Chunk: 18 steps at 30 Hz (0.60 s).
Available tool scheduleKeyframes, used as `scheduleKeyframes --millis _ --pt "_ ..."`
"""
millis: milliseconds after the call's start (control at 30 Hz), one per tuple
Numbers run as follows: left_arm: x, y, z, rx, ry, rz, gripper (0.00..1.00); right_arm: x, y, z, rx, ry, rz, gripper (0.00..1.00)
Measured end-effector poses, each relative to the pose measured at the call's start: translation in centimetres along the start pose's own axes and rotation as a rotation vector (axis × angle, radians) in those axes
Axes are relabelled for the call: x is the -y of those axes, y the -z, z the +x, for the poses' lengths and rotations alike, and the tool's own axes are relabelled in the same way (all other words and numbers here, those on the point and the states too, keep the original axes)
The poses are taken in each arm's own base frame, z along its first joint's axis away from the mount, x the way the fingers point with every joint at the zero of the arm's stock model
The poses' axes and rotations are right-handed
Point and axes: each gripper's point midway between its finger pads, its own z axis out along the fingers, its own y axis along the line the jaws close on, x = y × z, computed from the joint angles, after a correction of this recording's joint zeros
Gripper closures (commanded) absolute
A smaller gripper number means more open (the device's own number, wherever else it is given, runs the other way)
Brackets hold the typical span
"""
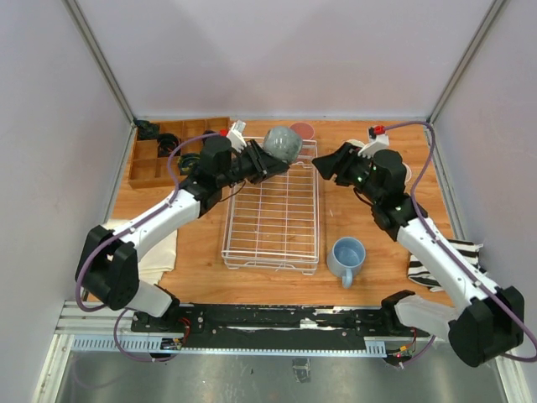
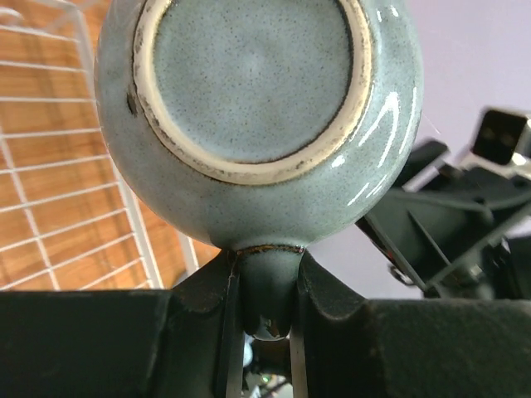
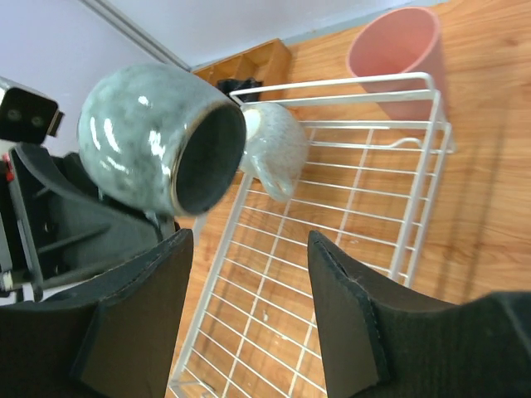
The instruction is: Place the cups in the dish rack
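From above, a glossy, speckled grey-green mug (image 1: 282, 143) over the dish rack's (image 1: 270, 210) far end, in the left gripper (image 1: 263, 164); a light blue mug (image 1: 346, 256) and pink tumbler (image 1: 302, 131) on the table (image 1: 201, 248). Left wrist — fingers (image 2: 203, 286) clamp its handle. Right wrist — right gripper (image 3: 249, 307) gapes, empty; one white mug (image 3: 278, 145) at the rack's corner.

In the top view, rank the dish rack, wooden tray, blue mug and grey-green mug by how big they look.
1. dish rack
2. wooden tray
3. blue mug and grey-green mug: they look about alike. The grey-green one is held up off the table, nearer the camera, so I won't rank them.
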Motion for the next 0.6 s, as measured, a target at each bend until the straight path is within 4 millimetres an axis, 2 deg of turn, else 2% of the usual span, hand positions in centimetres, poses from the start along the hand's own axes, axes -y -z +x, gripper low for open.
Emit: scheduleKeyframes --millis 133,300,467,600 --pt "-1.5 -0.3 -1.6 0.064 -0.041 -0.114 0.99 0.6 2.6 -0.8 0.02 0.051 0.054 0.42" --pt "-4.7 -1.3 -3.2 0.14 -0.067 -0.287 1.0 1.5 6.0 -1.7 0.048 0.13 0.129 0.41" --pt "-8.0 -3.5 -2.6 0.143 -0.11 -0.482 0.99 2.5 8.0 -1.9 0.05 0.184 0.191 0.41" --pt "-8.9 -5.4 -1.4 0.124 -0.163 -0.577 0.99 3.4 8.9 -1.4 0.026 0.217 0.229 0.41"
